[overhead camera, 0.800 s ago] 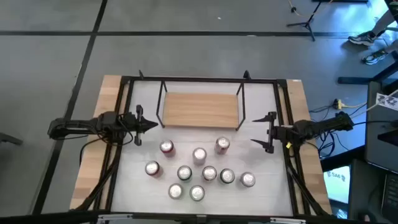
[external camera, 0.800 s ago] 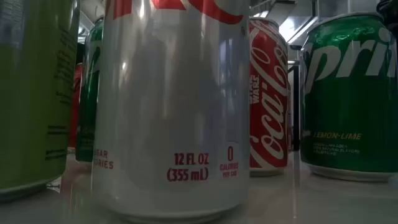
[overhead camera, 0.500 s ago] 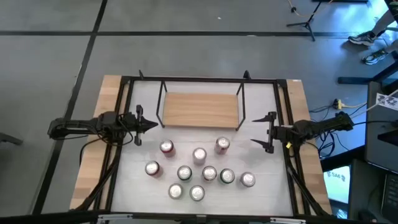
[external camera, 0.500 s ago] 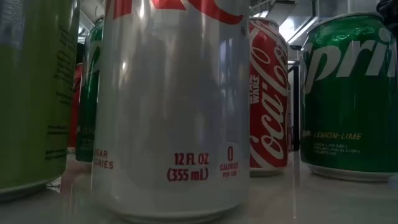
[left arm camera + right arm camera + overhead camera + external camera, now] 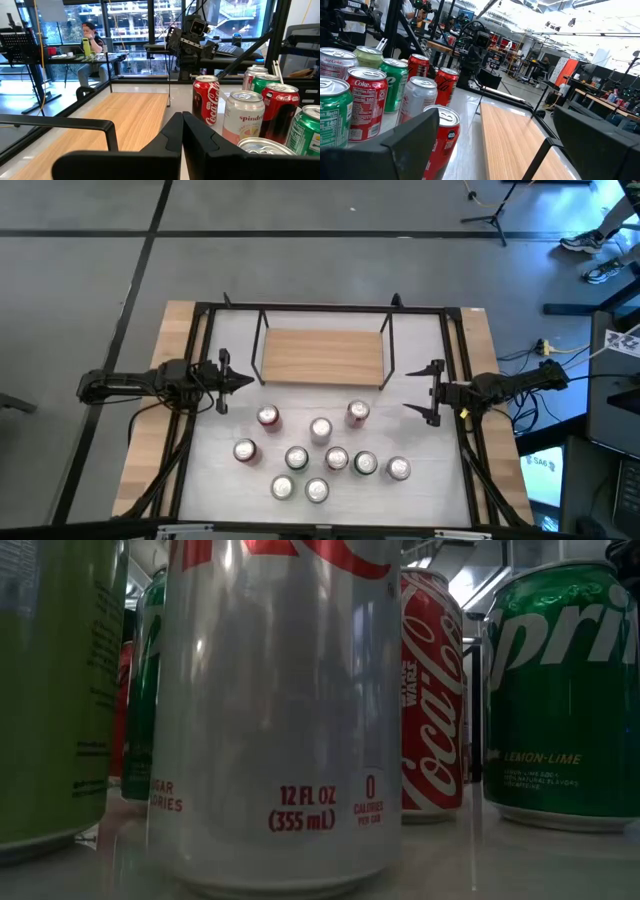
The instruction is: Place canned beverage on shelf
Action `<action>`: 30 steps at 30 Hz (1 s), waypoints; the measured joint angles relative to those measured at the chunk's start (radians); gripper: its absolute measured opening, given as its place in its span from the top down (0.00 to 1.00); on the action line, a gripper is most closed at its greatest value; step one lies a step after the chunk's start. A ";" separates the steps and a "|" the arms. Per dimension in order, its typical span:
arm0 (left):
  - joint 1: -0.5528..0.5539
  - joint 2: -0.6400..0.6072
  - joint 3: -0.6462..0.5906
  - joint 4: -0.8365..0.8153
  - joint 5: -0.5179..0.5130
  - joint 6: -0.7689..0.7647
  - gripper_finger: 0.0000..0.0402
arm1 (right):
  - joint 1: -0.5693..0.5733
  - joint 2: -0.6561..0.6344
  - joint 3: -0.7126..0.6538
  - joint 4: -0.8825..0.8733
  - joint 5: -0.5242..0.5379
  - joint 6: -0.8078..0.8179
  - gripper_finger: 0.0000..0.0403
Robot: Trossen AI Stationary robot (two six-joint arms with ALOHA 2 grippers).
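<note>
Several cans (image 5: 320, 450) stand upright on the white table top, in a cluster near the front. The low view shows a silver can (image 5: 275, 710), a red one (image 5: 430, 690) and a green one (image 5: 565, 690) up close. The shelf (image 5: 322, 355), a light-wood board in a black wire frame, sits at the far middle, bare. My left gripper (image 5: 245, 382) waits shut at the table's left, level, pointing right. My right gripper (image 5: 425, 392) stands open at the table's right, pointing left, nearest a red can (image 5: 357, 413); nothing is between its fingers.
A black frame (image 5: 325, 308) runs round the table, with wooden strips (image 5: 160, 400) along both sides. The room behind holds desks, stands and a seated person (image 5: 91, 42). White table surface (image 5: 420, 480) lies bare to the right of the cans.
</note>
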 joint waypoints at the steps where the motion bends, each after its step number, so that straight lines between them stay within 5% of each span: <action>1: 0.000 0.000 0.000 0.000 0.000 0.000 1.00 | 0.000 0.000 0.000 0.000 0.000 0.000 0.04; 30: 0.000 0.000 0.000 0.000 0.000 -0.002 1.00 | 0.000 0.000 0.000 0.009 0.072 0.001 0.04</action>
